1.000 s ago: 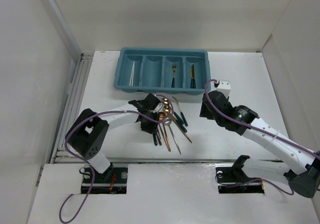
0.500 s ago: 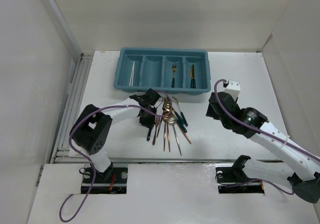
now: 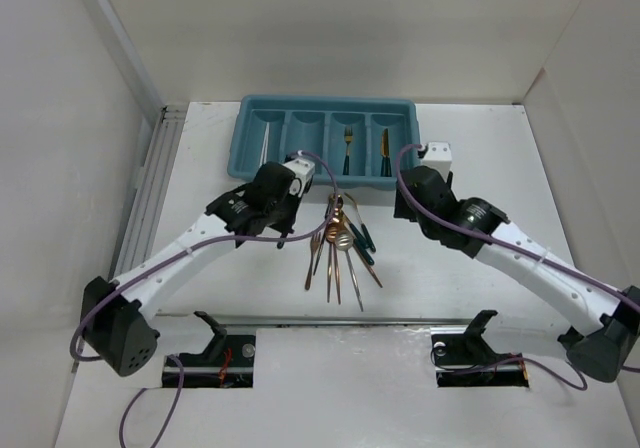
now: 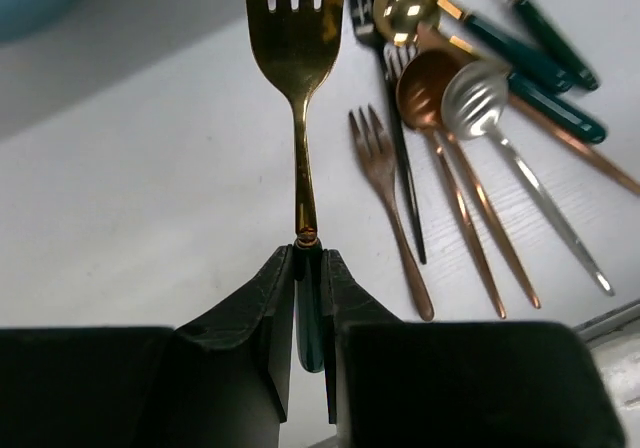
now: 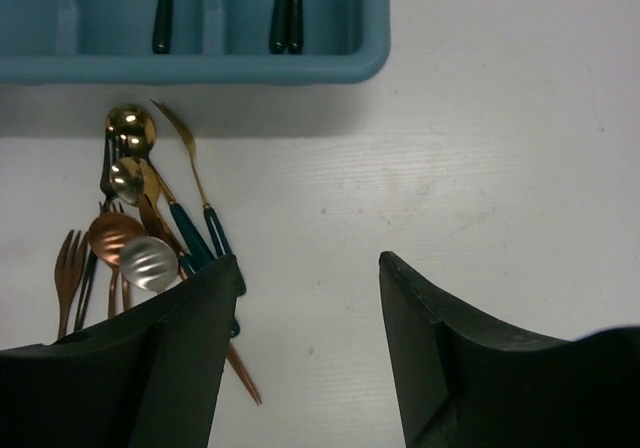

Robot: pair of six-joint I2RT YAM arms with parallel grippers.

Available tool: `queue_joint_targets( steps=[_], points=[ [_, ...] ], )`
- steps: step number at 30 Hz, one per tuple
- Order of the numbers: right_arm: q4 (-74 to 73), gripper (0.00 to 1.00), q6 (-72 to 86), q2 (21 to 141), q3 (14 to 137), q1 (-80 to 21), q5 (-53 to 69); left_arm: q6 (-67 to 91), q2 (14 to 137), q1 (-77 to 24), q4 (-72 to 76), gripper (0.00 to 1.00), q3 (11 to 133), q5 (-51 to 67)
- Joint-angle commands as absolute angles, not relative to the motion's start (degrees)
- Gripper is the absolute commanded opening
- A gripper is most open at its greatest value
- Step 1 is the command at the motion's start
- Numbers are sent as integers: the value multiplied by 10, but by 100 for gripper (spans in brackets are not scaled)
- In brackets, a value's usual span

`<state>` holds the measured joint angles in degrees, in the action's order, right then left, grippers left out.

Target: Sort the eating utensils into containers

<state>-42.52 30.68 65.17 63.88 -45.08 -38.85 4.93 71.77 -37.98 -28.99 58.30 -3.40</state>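
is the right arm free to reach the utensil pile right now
Probably yes. The right tool is open and empty beside the pile, bare table between. The left tool, shut on a fork, sits at the pile's other side.

White table point(image 3: 480, 153), plain white walls point(image 3: 330, 28)

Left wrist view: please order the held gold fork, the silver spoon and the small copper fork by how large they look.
1. gold fork: looks largest, but it is nearest the camera, so its true size is unsure.
2. silver spoon: second.
3. copper fork: smallest, clearly shorter than the spoon.
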Motion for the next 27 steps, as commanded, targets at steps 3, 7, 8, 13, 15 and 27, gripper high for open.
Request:
queue_joint_targets(
  steps=[3, 7, 8, 13, 15, 27],
  points=[
    [-307, 65, 216, 706, 707, -448, -375, 31, 739, -362, -221, 0, 694, -59],
    [-287, 65, 195, 755, 748, -423, -338, 36, 857, -339, -174, 0, 847, -41],
    [-280, 65, 195, 761, 757, -406, -331, 42, 884, -339, -168, 0, 880, -32],
    [-273, 65, 209, 775, 762, -339, -316, 135, 1093, -319, -161, 0, 1082, 46],
    [-273, 65, 209, 775, 762, -307, -309, 168, 1147, -319, -149, 0, 1155, 71],
    [-285, 68, 150, 776, 722, -286, -265, 178, 1285, -319, -107, 27, 1203, 25]
  ],
)
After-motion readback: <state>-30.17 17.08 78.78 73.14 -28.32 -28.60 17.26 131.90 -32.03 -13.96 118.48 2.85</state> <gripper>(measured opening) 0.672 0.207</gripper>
